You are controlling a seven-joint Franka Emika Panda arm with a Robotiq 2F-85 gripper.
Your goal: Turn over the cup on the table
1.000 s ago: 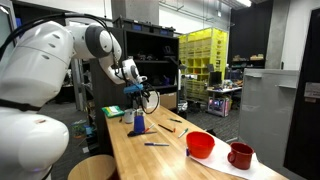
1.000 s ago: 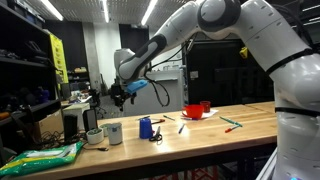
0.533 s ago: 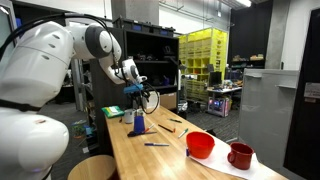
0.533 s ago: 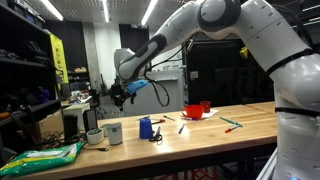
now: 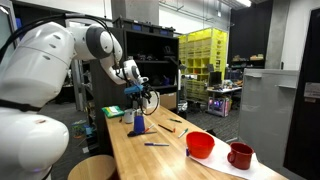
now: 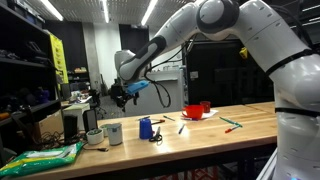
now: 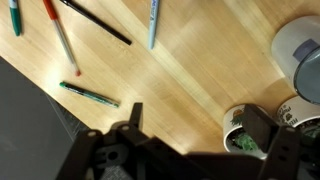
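The wrist view looks down at a slant on the light wood top of the long, narrow workbench. It picks out small things that the exterior views barely resolve: a red pen, a black pen, a blue-green pen and a green marker, all lying apart from one another. The bench's edge cuts diagonally across the lower left, with dark floor beyond and the green marker near that edge. A round white container sits at the right, and just below it a small white pot holds something green. The Robotiq pincer hangs above bare wood, its two black fingers spread wide with nothing between them. The small blue plastic cup shows only in both exterior views. It stands on the bench below the raised pincer and to one side of it; whether its mouth faces up or down I cannot tell. In an exterior view, open wood lies between the cup and a wide red bowl. Beside the bowl stands a dark red handled mug. What either holds cannot be made out.
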